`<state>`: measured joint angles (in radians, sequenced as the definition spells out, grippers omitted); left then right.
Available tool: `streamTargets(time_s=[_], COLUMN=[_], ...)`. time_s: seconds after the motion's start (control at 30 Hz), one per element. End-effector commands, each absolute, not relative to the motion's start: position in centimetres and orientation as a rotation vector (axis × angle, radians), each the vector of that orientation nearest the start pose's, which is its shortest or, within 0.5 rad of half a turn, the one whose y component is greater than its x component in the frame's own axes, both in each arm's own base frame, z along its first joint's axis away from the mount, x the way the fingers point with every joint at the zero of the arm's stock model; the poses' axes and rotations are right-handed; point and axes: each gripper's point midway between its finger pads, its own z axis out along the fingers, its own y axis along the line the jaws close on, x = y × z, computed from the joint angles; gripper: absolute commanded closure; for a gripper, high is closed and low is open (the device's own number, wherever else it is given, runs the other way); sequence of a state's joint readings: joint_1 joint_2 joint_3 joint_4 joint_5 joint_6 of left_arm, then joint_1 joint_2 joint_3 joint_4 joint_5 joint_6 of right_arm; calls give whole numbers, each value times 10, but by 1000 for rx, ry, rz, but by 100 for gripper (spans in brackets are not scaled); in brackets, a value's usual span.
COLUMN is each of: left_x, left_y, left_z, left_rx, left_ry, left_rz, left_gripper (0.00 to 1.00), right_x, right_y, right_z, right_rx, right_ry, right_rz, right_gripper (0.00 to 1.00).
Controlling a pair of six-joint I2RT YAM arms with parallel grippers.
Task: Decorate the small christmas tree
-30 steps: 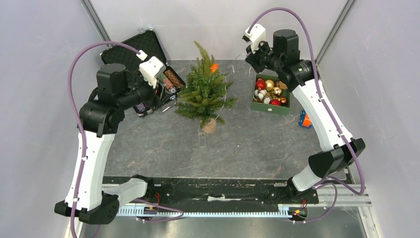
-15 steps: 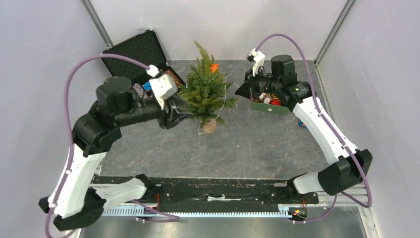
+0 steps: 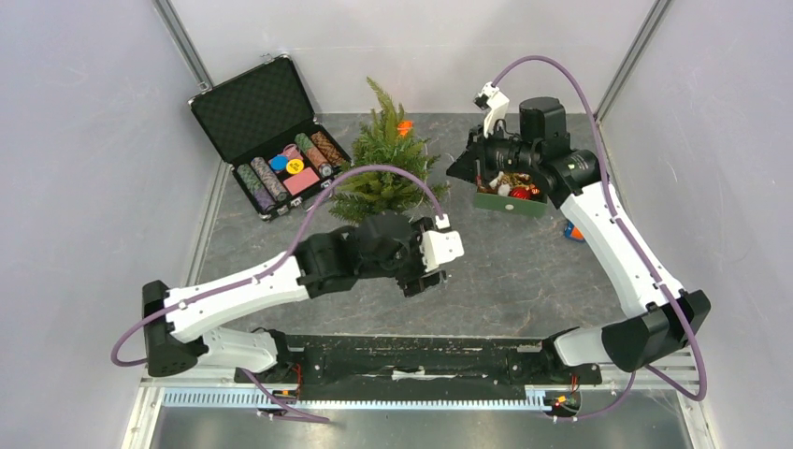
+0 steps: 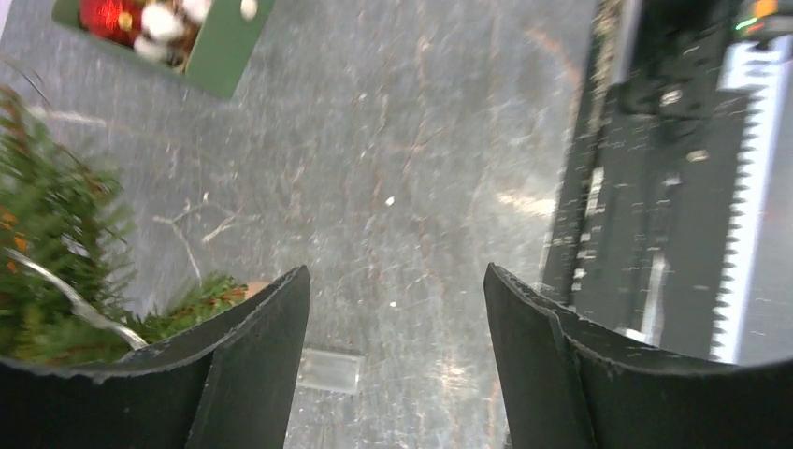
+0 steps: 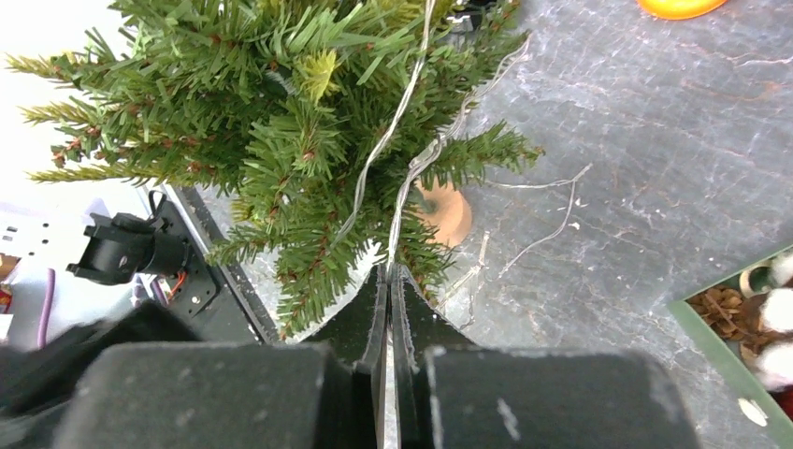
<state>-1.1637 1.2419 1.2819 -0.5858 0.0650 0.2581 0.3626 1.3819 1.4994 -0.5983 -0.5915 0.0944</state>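
Two wrist views tell: left fingers (image 4: 252,355) spread; right fingers (image 5: 360,327) pinch wire (image 5: 397,112) on small christmas tree (image 5: 281,140)

My jaws are pinched together on a thin wire (image 5: 409,182) that runs up into the small christmas tree (image 5: 281,140); its tan stump (image 5: 449,213) sits on the table (image 5: 608,159).

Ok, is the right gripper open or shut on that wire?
Shut. In the right wrist view the right gripper has its fingers pressed together, the thin white wire running from between them into the small christmas tree.
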Motion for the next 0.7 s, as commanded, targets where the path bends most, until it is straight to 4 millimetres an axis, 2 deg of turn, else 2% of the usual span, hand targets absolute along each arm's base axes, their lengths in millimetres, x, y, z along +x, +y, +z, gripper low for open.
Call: streamTargets(time_s=[0.0,0.13,0.23,0.33,0.43,0.57,0.67], left_x=[189,197,198,205,222,232,238], left_y=[-356,-366,-372,-376,-375,-377,-377], left_z=[278,249,240,237,233,236,234], left_rx=[1261,1208,1152,1093,1032,987,945], left_ry=[1429,1373,1318,1256,1209,1112,1114], left_rz=[-453,-449,-489,-506,-423,-363,-349], left_gripper=[24,23,21,19,18,17,18], right_x=[302,290,288,284,276,271,271], right_y=[229,234,232,230,231,229,229], right_z=[344,356,366,370,374,369,364], right_rx=[-653,-664,-629,-613,-622,-619,-620], right_ry=[1948,1908,1887,1880,1874,1896,1907], right_rz=[943,1016,1011,1010,1042,1043,1044], right_gripper=[100,100,100,100,100,100,100])
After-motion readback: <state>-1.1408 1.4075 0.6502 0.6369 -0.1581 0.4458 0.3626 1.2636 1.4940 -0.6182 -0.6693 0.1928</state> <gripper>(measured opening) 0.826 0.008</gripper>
